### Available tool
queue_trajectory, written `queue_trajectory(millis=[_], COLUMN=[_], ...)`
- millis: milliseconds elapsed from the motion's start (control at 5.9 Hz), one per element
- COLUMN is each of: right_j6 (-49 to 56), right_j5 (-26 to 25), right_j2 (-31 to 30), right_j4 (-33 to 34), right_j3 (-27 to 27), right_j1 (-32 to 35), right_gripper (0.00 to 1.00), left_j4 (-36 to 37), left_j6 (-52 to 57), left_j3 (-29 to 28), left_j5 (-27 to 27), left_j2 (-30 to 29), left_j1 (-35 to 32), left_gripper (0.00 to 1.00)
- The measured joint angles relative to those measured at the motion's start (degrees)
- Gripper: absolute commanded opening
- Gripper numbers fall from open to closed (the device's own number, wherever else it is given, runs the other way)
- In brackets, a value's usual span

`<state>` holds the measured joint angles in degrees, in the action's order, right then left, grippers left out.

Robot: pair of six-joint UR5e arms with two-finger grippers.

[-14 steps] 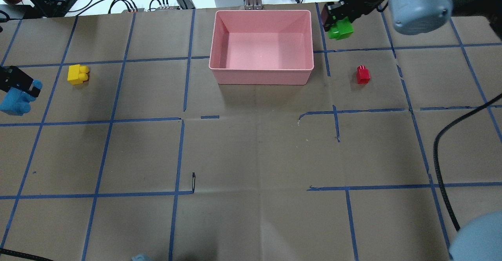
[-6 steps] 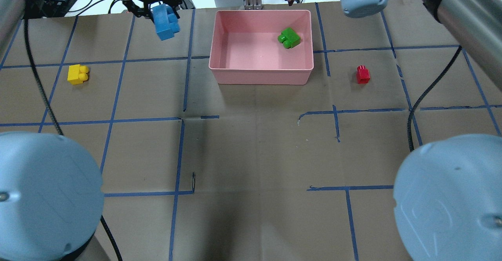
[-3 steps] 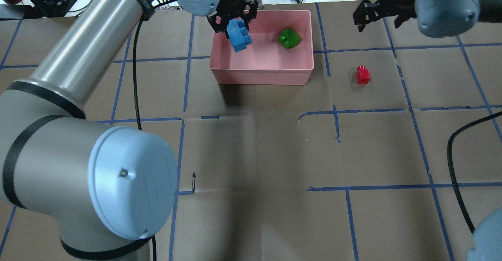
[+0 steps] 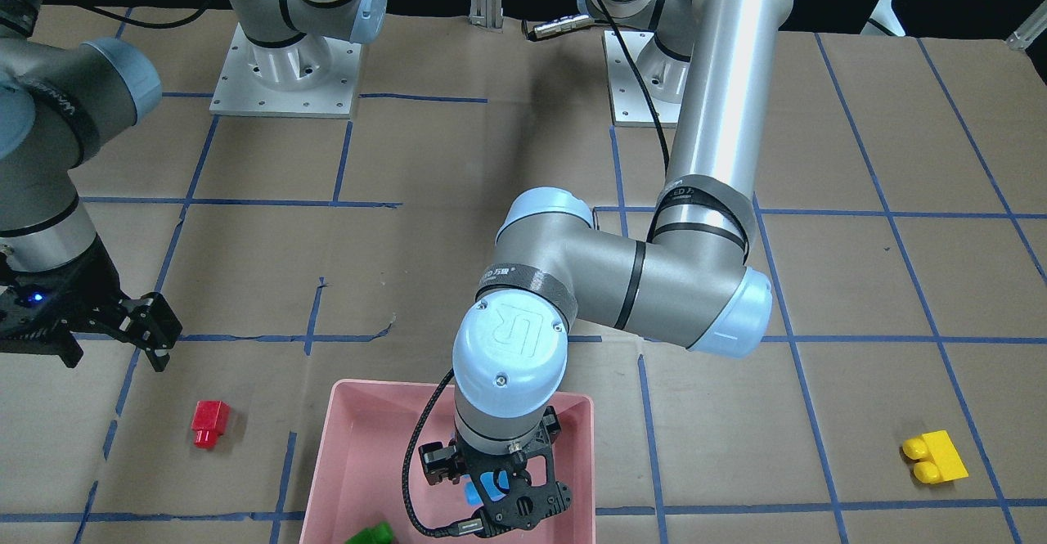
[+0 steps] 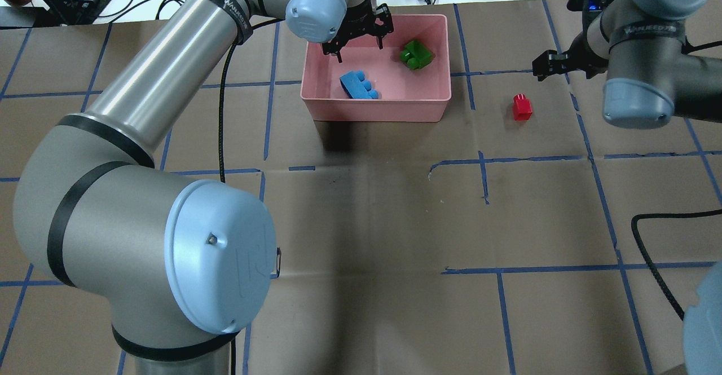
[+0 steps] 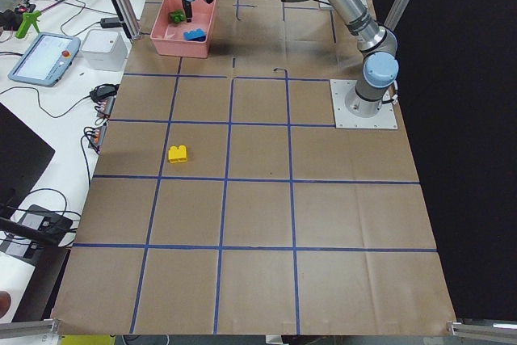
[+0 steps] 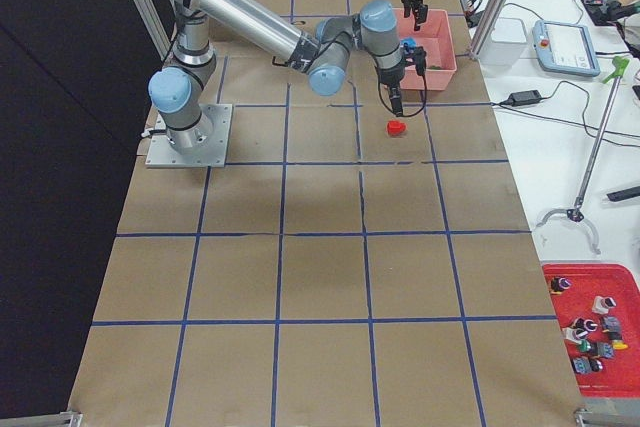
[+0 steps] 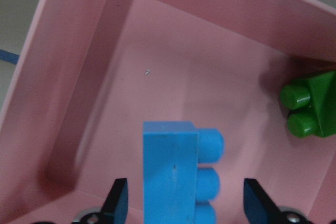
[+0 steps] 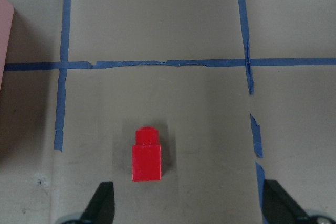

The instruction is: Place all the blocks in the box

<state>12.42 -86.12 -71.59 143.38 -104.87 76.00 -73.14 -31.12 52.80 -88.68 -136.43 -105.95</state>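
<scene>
Right gripper [image 9: 189,208] hangs spread above red block [image 9: 146,156]: light, rigid, slick plastic; judged best pinched across flat sides, below stud.

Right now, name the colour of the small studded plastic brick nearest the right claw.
Red brick, clearest in the right wrist-mounted view.

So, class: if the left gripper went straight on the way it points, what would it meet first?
Most likely the blue block, lying in the box between the open left gripper's fingers; the gap is unclear.
</scene>
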Motion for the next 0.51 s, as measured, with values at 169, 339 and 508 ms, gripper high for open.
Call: queue_trajectory(millis=[169,339,508], right_j6=[0.1,0.0,-0.1], right_j5=[1.4,3.1,4.9], right_j2=[3.0,5.8,8.3], right_j4=[2.9,6.8,10.6], right_j3=[-0.3,0.0,0.2], right_j1=[0.2,0.9,1.6], right_gripper=[0.99,0.99,0.99], left_j4=[-0.7,-2.8,-6.5], left_j6=[2.8,6.7,12.0], left_j3=[-0.6,-0.8,-0.4], left_j5=[0.0,0.1,0.2], left_j2=[2.0,5.3,9.0], left_j1=[1.2,4.4,8.8], left_gripper=[0.99,0.99,0.99])
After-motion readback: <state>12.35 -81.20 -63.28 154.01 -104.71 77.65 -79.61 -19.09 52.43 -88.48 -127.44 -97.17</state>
